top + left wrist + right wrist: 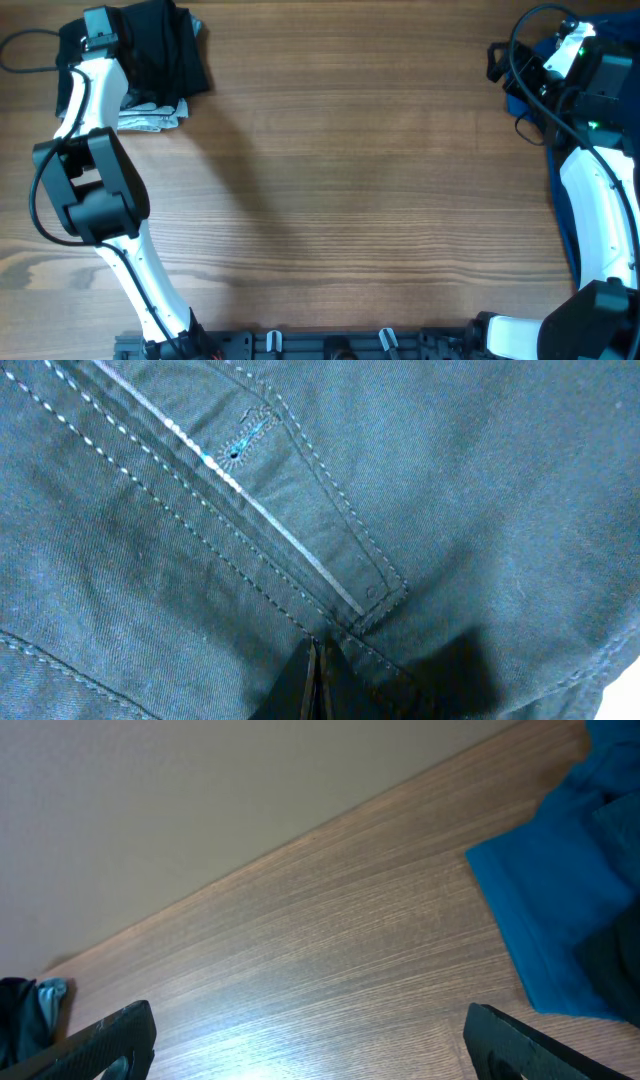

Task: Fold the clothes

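Observation:
The black shorts (165,50) lie folded at the table's far left corner. In the left wrist view their dark fabric (450,490) fills the frame, with stitched seams and a buttonhole. My left gripper (105,30) is down on them; its jaws (318,680) are closed together at a seam. My right gripper (310,1040) is wide open and empty above bare wood at the far right (510,70). The shorts also show small at the left edge of the right wrist view (18,1015).
A pale-blue denim piece (150,120) lies under the shorts' near edge. A heap of dark-blue and black cloth (525,105) lies under the right arm and shows in the right wrist view (560,890). The wooden table (350,180) spans the middle.

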